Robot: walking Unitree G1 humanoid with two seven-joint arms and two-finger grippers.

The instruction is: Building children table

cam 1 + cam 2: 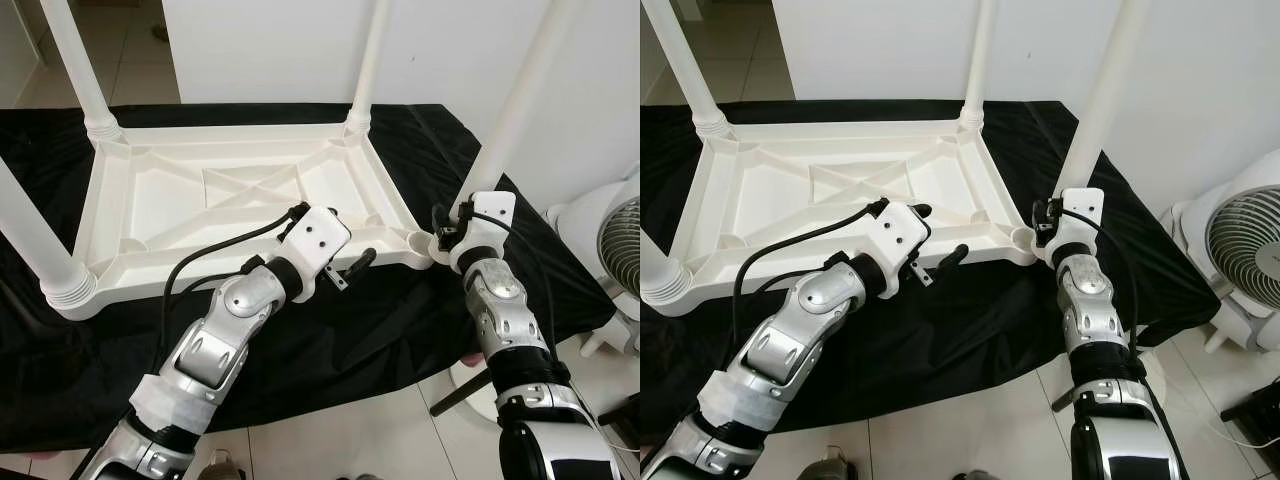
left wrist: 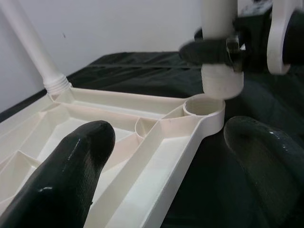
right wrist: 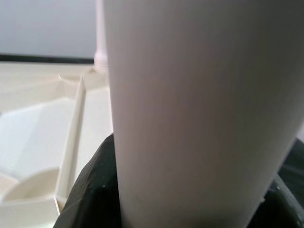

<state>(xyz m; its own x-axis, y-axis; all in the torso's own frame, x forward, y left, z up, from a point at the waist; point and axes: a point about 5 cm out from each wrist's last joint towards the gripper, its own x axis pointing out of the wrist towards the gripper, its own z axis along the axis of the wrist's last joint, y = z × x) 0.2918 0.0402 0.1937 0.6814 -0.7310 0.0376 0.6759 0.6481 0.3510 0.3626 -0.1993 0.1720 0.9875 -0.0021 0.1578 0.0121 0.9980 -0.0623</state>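
Right now the right gripper (image 1: 447, 236), at the right of centre in the left eye view, has its black fingers (image 2: 209, 51) pinched around the lower end of a white table leg (image 1: 515, 105). That leg rises tilted toward the upper right of the frame, and its bottom end hangs just above the round corner socket (image 2: 204, 105) of the tabletop, not yet seated, as the left wrist view shows. In the right wrist view the leg stands very close and blurred between the dark finger pads.

Further left, the left gripper (image 1: 340, 262) sits near the middle of the frame with its two fingers spread wide apart, one over the ribbed inside of the tabletop, the other over the black cloth (image 1: 330, 340), straddling the near rim.

Outward from both, the white tabletop (image 1: 150, 200) lies upside down on the black cloth, its crossed ribs facing up. Three other legs already stand in its corners: at the far left (image 1: 75, 60), the far right (image 1: 370, 55) and the near left (image 1: 35, 240). A white fan (image 1: 1245, 255) stands on the tiled floor (image 1: 330, 440) at the right edge.
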